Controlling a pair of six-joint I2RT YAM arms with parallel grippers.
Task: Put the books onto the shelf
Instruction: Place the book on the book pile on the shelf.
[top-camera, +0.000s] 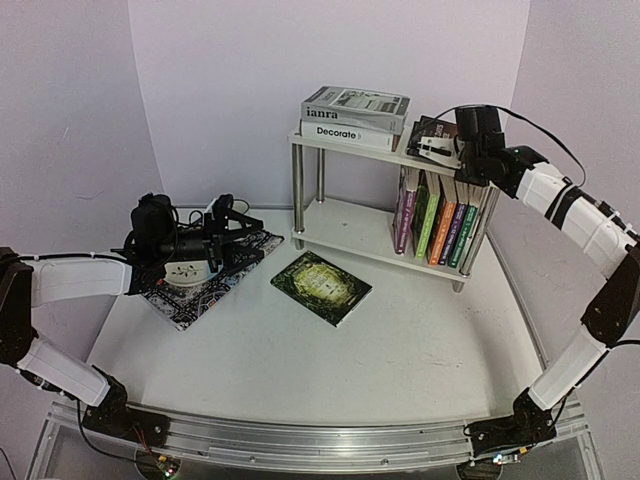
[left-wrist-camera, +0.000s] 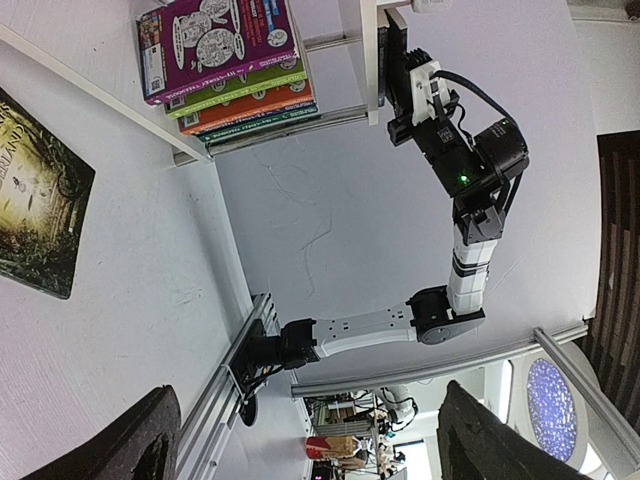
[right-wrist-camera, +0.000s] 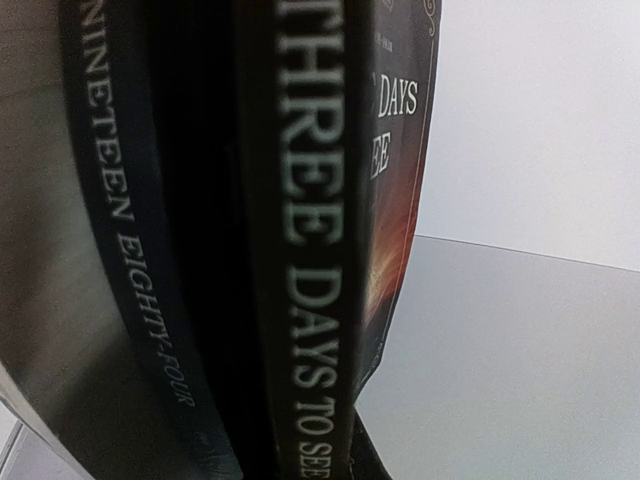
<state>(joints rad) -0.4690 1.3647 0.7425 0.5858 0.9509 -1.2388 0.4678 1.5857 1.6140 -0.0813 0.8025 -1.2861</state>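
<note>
The shelf stands at the back right. Several colourful books stand upright on its lower board and show again in the left wrist view. A dark green book lies flat on the table in front of it. My right gripper is at the right end of the top board, shut on a dark book titled "Three Days to See". A second dark book, "Nineteen Eighty-Four", lies right against it, and the books hide the jaws. My left gripper hovers open and empty over the placemat, its fingertips far apart.
Two large books lie stacked flat on the left of the top board. A black-white patterned placemat lies at the left under my left arm. The aluminium rail runs along the near edge.
</note>
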